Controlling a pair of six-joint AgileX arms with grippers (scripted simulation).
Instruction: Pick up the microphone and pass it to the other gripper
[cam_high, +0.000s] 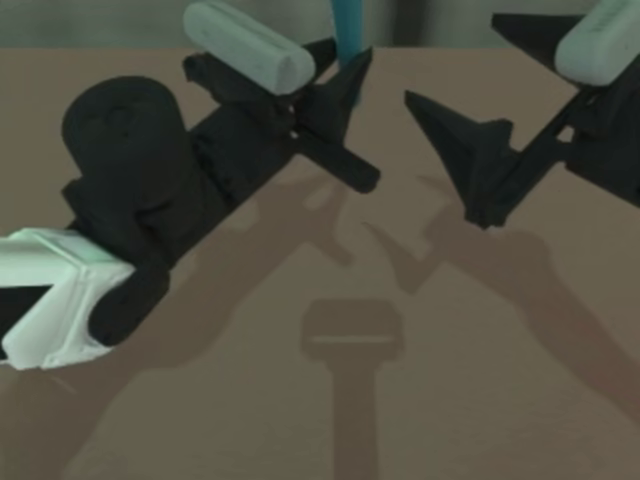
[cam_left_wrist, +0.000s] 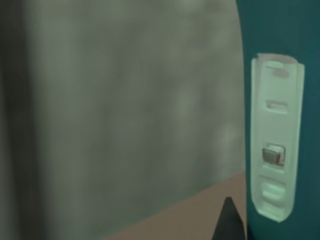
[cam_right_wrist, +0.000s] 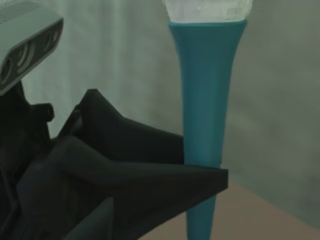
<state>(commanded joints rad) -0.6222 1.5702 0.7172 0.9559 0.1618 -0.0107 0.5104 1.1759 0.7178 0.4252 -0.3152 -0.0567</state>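
Left gripper (cam_high: 350, 85) clamps microphone (cam_high: 347, 30) upright; right gripper (cam_high: 470, 80) near, gaping

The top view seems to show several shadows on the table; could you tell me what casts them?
Top view: soft shadows of both arms fall on the table, below the left gripper and right gripper; a T-shaped shadow lies at centre, source unseen. Right wrist view: the microphone is evenly lit.

- Table (cam_high: 480, 400): flat brown top, plain, fills most of the top view.
- No object seen lying directly on the surface; only shadows fall on it.
- Arm and finger shadows spread below both grippers.
- A blocky shadow with a long stem sits nearer the camera than the left gripper (cam_high: 345, 95), between the two arms.
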